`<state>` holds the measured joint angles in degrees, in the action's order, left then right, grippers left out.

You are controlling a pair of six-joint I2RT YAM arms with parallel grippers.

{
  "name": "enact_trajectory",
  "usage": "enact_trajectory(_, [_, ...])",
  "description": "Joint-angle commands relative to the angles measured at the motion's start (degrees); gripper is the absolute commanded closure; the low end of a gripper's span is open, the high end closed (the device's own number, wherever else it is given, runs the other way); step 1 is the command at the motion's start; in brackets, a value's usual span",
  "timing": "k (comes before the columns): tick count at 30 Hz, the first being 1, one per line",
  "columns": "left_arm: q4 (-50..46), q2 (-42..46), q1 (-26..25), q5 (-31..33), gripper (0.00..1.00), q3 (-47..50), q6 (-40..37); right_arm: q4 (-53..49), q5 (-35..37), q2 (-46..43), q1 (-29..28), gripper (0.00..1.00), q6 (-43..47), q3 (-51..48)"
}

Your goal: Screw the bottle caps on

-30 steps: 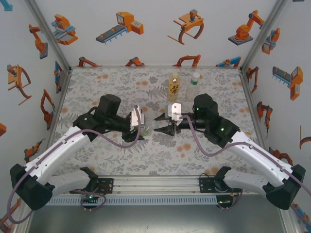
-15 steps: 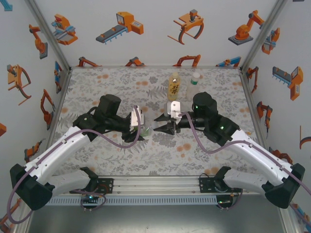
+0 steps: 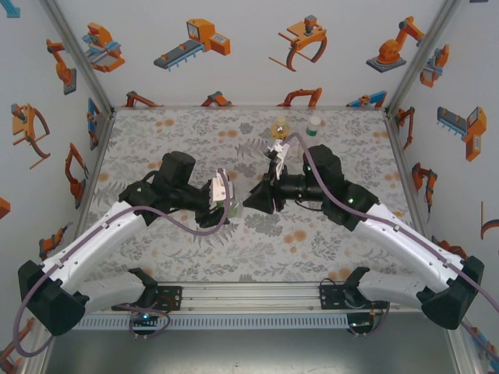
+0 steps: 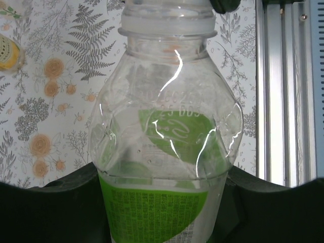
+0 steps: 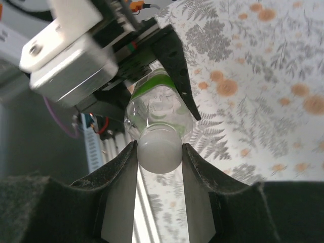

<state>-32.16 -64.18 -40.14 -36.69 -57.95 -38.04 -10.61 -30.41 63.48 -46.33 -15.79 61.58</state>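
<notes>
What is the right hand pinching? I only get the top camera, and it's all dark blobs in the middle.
Observer: On the right wrist camera, the right gripper has a finger pressed on each side of a white bottle cap, and the cap sits on a bottle's mouth.
Operator: Which bottle is it?
Observer: The left wrist camera shows it close up. It is a clear bottle with a green label, clamped between the fingers of the left gripper.
</notes>
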Motion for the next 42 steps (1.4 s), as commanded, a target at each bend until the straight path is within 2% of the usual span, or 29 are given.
enact_trajectory(1, [1.2, -0.8, -0.3, 0.5, 1.0, -1.1, -0.3, 1.0, 4.8, 0.4, -0.5, 1.0, -18.0, 0.5])
enact_trajectory(6, [2.1, -0.9, -0.4, 1.3, 1.0, -0.8, 0.3, -6.4, 10.1, 2.7, 0.2, 1.0, -34.3, 1.4])
enact_trajectory(9, [2.8, -1.1, -0.4, 1.7, 1.0, -0.7, 0.9, -5.3, 5.3, 5.6, 1.2, 1.0, -43.1, 1.0])
enact_trajectory(12, [3.0, -1.5, -0.4, 2.6, 1.0, -0.8, 1.3, -5.9, 3.3, 7.6, 1.3, 1.0, -44.5, 1.5])
enact_trajectory(19, [3.0, -1.6, -0.5, 3.0, 1.0, -0.8, 1.3, -6.7, 3.4, 6.9, 2.3, 1.0, -43.9, 2.0])
enact_trajectory(20, [3.0, -1.6, -0.5, 3.0, 1.0, -0.7, 1.3, -6.7, 3.6, 6.6, 2.4, 0.97, -43.2, 2.2])
enact_trajectory(24, [2.9, -1.7, -0.5, 3.0, 1.0, -0.6, 1.3, -9.2, 4.5, 5.1, 3.0, 0.63, -37.2, 4.2])
enact_trajectory(27, [2.9, -1.5, -0.5, 3.3, 1.0, -0.6, 1.2, -13.1, 6.5, 3.6, 3.2, 0.48, -30.5, 6.8])
enact_trajectory(31, [2.9, -1.2, -0.5, 3.9, 1.0, -0.6, 1.1, -16.1, 8.8, 1.0, 3.2, 0.43, -19.7, 8.9])
enact_trajectory(35, [3.0, -0.7, -0.6, 5.0, 1.0, -0.4, 0.8, -14.5, 9.8, -1.8, 3.2, 0.43, -9.2, 7.5])
enact_trajectory(39, [3.3, -0.1, -1.0, 6.7, 1.0, 0.1, 0.4, -5.2, 5.0, -5.8, 3.2, 0.46, 4.5, 1.3])
enact_trajectory(42, [3.9, 0.6, -1.3, 8.2, 1.0, 0.6, 0.3, -0.1, -2.7, -8.1, 2.9, 0.48, 18.4, -2.2])
